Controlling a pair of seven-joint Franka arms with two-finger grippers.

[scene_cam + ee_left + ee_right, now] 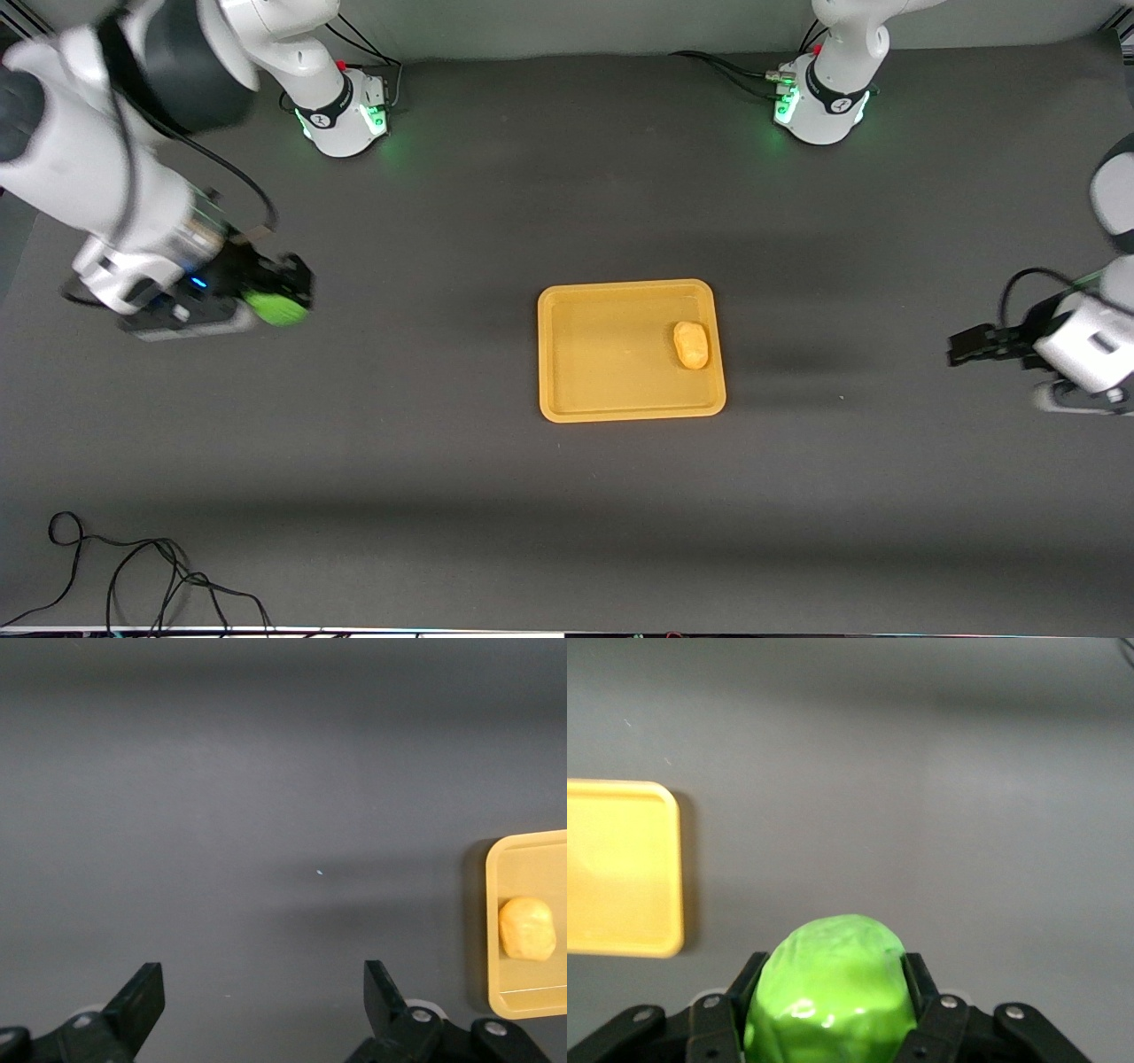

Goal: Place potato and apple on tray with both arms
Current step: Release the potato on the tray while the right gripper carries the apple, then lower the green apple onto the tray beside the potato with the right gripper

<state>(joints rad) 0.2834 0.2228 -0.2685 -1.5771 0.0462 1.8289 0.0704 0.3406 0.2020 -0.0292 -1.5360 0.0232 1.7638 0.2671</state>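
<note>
The yellow-orange tray (602,390) lies in the middle of the table. The potato (690,345) rests in it, at the end toward the left arm; it also shows in the left wrist view (527,928) with the tray (518,859). My right gripper (288,297) is shut on the green apple (276,307) above bare table toward the right arm's end, away from the tray. In the right wrist view the apple (831,992) fills the jaws and the tray (620,868) lies apart. My left gripper (961,346) is open and empty over bare table toward the left arm's end.
The dark table mat (567,496) runs all round the tray. Black cables (133,576) lie loose at the table's near edge toward the right arm's end. Both arm bases (341,111) stand along the back edge.
</note>
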